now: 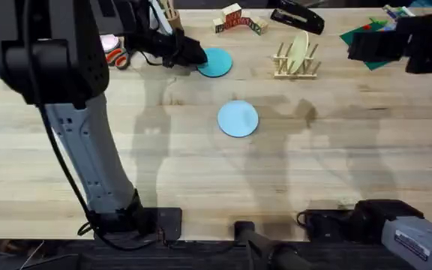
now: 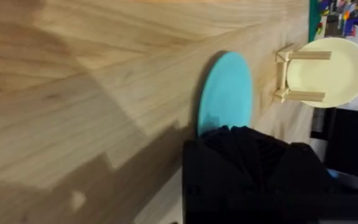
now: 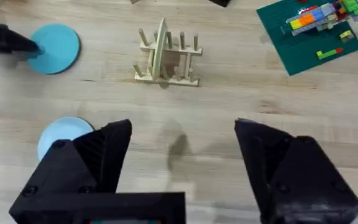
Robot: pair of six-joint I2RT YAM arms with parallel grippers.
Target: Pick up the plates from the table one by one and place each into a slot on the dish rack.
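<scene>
reaching my left pincer (image 1: 199,57) to the teal plate (image 1: 217,63) on the far worktop (image 1: 201,165); whether it grips, i cannot tell. next: lift, carry to dish rack (image 1: 296,66). right pincer (image 3: 182,152) wide.

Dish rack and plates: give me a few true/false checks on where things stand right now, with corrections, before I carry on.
1. The dish rack already holds a cream-yellow plate. True.
2. The teal plate stands in a rack slot. False: it lies on the table, beside the rack.
3. The left gripper is at the teal plate's edge. True.
4. The sky-blue plate is stacked on the teal one. False: it lies apart, alone, nearer the arms' bases.
5. The right gripper is shut on a plate. False: it is open and holds nothing.
</scene>
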